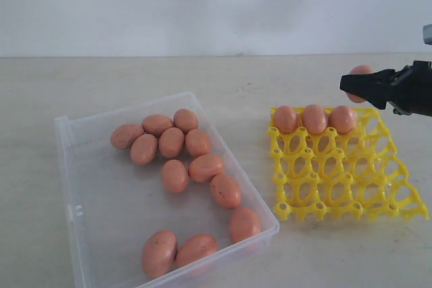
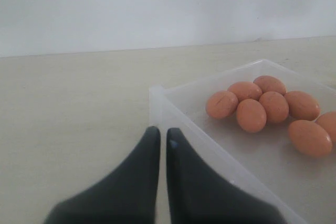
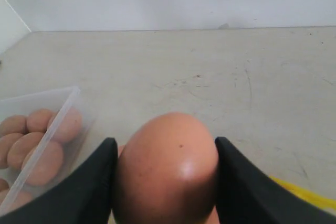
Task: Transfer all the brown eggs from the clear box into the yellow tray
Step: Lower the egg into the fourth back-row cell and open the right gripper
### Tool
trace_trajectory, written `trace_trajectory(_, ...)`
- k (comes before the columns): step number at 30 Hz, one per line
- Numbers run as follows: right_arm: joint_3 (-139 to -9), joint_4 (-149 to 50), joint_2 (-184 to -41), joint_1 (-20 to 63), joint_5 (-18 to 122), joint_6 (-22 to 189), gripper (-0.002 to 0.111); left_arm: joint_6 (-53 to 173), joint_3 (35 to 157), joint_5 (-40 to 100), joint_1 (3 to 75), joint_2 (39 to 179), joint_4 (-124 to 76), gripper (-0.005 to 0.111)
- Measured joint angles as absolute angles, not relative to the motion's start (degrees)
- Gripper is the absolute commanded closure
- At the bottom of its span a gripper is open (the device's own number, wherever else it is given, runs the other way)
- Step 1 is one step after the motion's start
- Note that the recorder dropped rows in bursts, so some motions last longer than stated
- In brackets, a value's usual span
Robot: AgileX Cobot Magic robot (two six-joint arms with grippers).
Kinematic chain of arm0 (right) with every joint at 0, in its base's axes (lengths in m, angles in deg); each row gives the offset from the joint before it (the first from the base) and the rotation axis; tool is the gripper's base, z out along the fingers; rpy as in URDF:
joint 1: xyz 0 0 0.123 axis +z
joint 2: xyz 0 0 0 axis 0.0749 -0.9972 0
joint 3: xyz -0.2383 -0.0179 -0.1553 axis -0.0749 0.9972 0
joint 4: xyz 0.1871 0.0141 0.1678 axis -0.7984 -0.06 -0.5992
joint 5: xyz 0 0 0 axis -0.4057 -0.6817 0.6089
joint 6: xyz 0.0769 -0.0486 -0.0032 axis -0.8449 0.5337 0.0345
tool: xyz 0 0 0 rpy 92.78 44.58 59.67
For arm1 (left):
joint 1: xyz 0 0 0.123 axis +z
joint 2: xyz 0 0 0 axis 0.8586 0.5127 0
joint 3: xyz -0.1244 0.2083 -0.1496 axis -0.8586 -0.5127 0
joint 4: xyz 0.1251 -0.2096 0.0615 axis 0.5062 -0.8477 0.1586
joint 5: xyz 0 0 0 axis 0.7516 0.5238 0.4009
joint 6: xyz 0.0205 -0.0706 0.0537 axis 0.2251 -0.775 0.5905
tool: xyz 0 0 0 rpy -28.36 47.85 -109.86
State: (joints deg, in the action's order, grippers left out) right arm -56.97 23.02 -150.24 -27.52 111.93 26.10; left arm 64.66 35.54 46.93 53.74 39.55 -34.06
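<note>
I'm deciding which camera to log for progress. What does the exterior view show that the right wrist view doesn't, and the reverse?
Only the exterior view: the whole yellow tray with three eggs seated in its back row, and the whole clear box with twelve eggs lying in it.
Only the right wrist view: both fingers pressed against the sides of the held egg, seen up close.
Both: the right gripper carrying that egg, one edge of the clear box with a few eggs, and some yellow of the tray.
</note>
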Motion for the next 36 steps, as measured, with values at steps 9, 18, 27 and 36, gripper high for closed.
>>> trace_trajectory(9,-56.97,21.55,-150.34,-27.62,95.60,37.06,0.109,64.66,35.54,46.93,53.74,39.55,-34.06,0.103)
trace_trajectory(18,-56.97,17.11,-150.34,-27.62,94.85,41.36,0.104,64.66,35.54,46.93,53.74,39.55,-34.06,0.103)
trace_trajectory(27,-56.97,11.50,-150.46,-27.62,94.27,43.48,0.090,64.66,35.54,46.93,53.74,39.55,-34.06,0.103)
trace_trajectory(36,-56.97,11.59,-155.13,-27.62,96.55,44.18,0.090,64.66,35.54,46.93,53.74,39.55,-34.06,0.103)
